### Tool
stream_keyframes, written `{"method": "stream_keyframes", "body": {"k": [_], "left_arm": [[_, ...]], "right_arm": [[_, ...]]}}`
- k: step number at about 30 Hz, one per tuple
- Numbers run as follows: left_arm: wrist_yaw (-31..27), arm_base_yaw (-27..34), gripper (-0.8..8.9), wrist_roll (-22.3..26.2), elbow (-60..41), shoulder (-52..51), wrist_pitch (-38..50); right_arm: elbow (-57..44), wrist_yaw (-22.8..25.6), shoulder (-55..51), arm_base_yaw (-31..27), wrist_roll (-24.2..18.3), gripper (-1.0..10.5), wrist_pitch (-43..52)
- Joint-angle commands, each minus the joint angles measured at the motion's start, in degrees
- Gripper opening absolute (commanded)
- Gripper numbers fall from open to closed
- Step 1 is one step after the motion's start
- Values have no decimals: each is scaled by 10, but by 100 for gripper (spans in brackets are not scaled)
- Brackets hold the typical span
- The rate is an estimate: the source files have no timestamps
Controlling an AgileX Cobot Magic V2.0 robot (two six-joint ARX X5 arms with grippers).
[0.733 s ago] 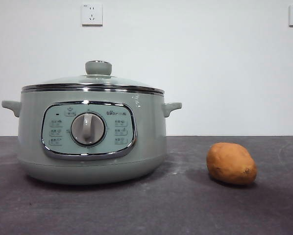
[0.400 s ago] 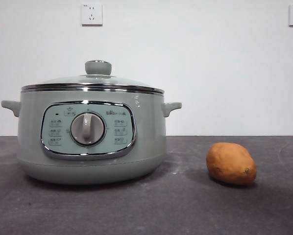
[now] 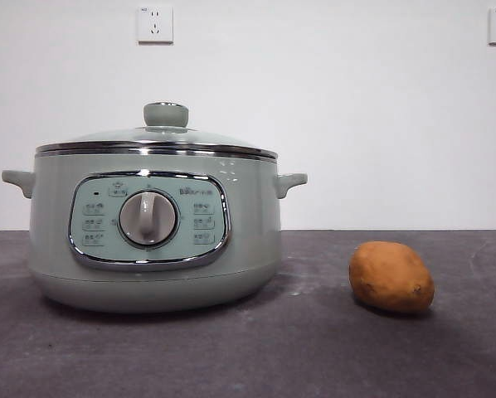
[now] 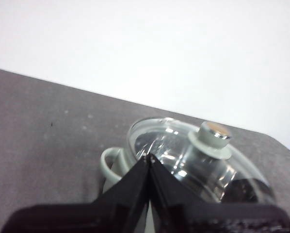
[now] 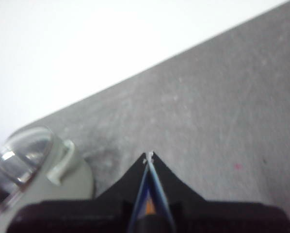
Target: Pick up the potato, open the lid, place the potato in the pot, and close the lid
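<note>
Potato (image 3: 391, 277) on table (image 3: 314, 348) just right of lidded pot (image 3: 153, 232), prob firm, matte, fairly light, so grab across narrow middle w/ right gripper (image 5: 150, 158); both grippers' fingers closed, empty.

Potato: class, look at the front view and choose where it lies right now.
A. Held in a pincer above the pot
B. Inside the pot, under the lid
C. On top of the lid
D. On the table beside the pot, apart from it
D: the potato lies on the dark table, clear of the pot, whose lid is on; no pincer touches it.
</note>
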Motion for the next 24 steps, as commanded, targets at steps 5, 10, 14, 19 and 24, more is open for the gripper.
{"method": "stream_keyframes", "body": {"k": [5, 10, 14, 19, 24], "left_arm": [[43, 2, -6, 3, 81, 65, -60], [118, 2, -5, 23, 144, 155, -67], [189, 2, -5, 36, 196, 233, -68], [278, 2, -1, 64, 265, 330, -86], [296, 1, 266, 78, 315, 395, -106]], "right_arm": [[113, -49, 88, 1, -40, -7, -20], [205, -130, 167, 1, -80, -2, -78], [274, -213, 233, 1, -117, -1, -145], [339, -294, 308, 1, -164, 5, -224], [351, -314, 349, 1, -176, 241, -243]]}}
